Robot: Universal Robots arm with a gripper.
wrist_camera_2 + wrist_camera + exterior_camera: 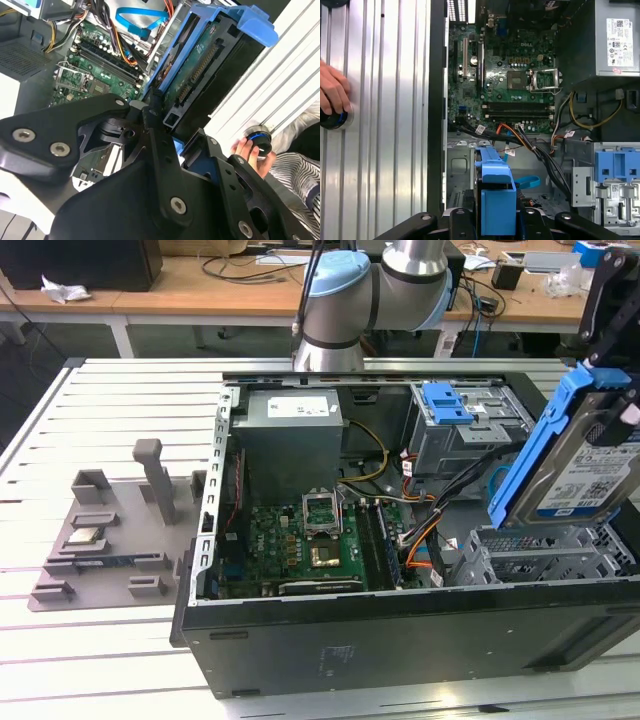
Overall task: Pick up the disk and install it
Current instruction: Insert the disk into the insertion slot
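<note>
Second wrist view has the gripper [175, 125] clamped shut on the disk [200, 65] by its blue rails. The disk hangs tilted above the cage [540, 555] at about four o'clock in the exterior view, and a clean seating probably calls for squaring the rails to the cage slot and staying off the cables [425, 538] at its nine o'clock. The open case [400, 640] stands on a slatted metal table [100, 660] with a grey fixture [110, 530] at nine o'clock, a person's hand [332, 90] rests on a knob [335, 119] beside the case, and wooden benches [200, 285] lie at twelve.
</note>
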